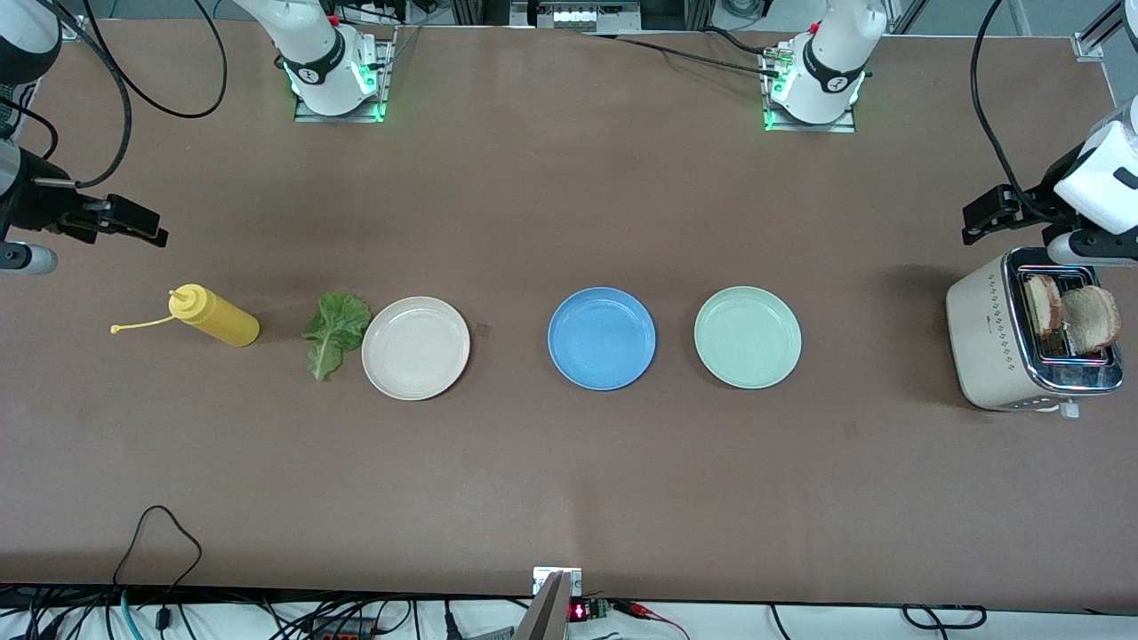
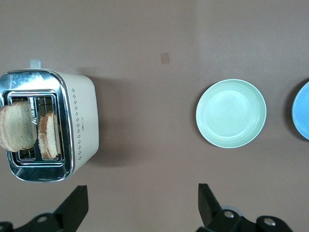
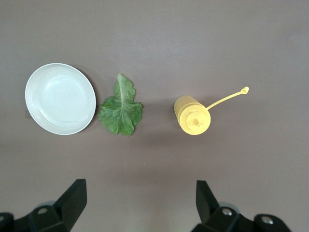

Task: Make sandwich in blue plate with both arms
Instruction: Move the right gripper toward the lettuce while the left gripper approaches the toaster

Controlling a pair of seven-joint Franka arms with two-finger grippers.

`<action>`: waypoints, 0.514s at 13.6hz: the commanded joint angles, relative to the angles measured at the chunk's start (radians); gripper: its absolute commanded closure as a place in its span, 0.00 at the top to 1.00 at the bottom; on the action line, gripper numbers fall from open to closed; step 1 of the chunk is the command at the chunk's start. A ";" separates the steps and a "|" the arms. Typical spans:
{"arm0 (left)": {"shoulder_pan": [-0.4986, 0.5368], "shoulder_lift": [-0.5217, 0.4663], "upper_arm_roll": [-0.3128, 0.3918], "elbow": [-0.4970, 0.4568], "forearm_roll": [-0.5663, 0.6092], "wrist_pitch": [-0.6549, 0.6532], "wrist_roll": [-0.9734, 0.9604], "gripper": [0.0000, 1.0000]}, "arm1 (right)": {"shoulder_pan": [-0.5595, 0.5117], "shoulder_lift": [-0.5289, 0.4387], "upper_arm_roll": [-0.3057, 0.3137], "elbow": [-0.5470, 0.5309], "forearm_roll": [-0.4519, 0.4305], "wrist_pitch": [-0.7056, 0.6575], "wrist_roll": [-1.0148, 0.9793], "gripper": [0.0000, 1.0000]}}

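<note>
The blue plate [image 1: 602,338] lies bare in the middle of the table; its edge [image 2: 303,116] shows in the left wrist view. No put-together sandwich is in view. Two toasted bread slices [image 1: 1042,304] [image 1: 1091,318] stand in the toaster's slots; the left wrist view shows these slices [image 2: 19,126] [image 2: 49,135] too. A green lettuce leaf [image 1: 336,333] [image 3: 120,108] lies on the table beside the beige plate. My left gripper [image 1: 978,222] [image 2: 141,200] hangs open and empty beside the toaster. My right gripper [image 1: 133,222] [image 3: 139,195] hangs open and empty near the yellow bottle.
A cream toaster [image 1: 987,342] [image 2: 83,121] stands at the left arm's end. A pale green plate [image 1: 748,337] [image 2: 231,113] lies between it and the blue plate. A beige plate [image 1: 415,348] [image 3: 60,99] and a yellow squeeze bottle [image 1: 216,316] [image 3: 192,115] lie toward the right arm's end.
</note>
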State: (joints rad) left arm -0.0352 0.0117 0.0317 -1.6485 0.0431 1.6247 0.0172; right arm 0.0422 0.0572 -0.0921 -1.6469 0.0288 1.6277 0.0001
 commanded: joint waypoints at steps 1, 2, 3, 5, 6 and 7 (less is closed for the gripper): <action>0.003 0.017 0.004 0.036 -0.035 -0.029 0.010 1.00 | -0.004 -0.008 0.006 -0.007 -0.003 0.009 0.001 1.00; 0.003 0.017 0.004 0.036 -0.035 -0.029 0.010 1.00 | -0.004 -0.008 0.006 -0.007 -0.003 0.009 0.001 1.00; 0.003 0.017 0.005 0.036 -0.035 -0.029 0.010 1.00 | -0.004 -0.008 0.006 -0.007 -0.003 0.009 0.003 1.00; 0.003 0.017 0.004 0.036 -0.035 -0.029 0.012 1.00 | -0.004 -0.005 0.006 -0.007 -0.001 0.012 0.012 1.00; 0.003 0.017 0.004 0.036 -0.035 -0.029 0.012 1.00 | -0.005 -0.002 0.006 -0.005 0.002 0.011 0.014 1.00; 0.003 0.017 0.005 0.035 -0.035 -0.029 0.012 1.00 | -0.007 0.003 0.006 -0.005 -0.001 0.011 0.003 1.00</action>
State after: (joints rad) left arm -0.0352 0.0121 0.0318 -1.6483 0.0335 1.6225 0.0172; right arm 0.0422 0.0594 -0.0921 -1.6469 0.0288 1.6303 0.0003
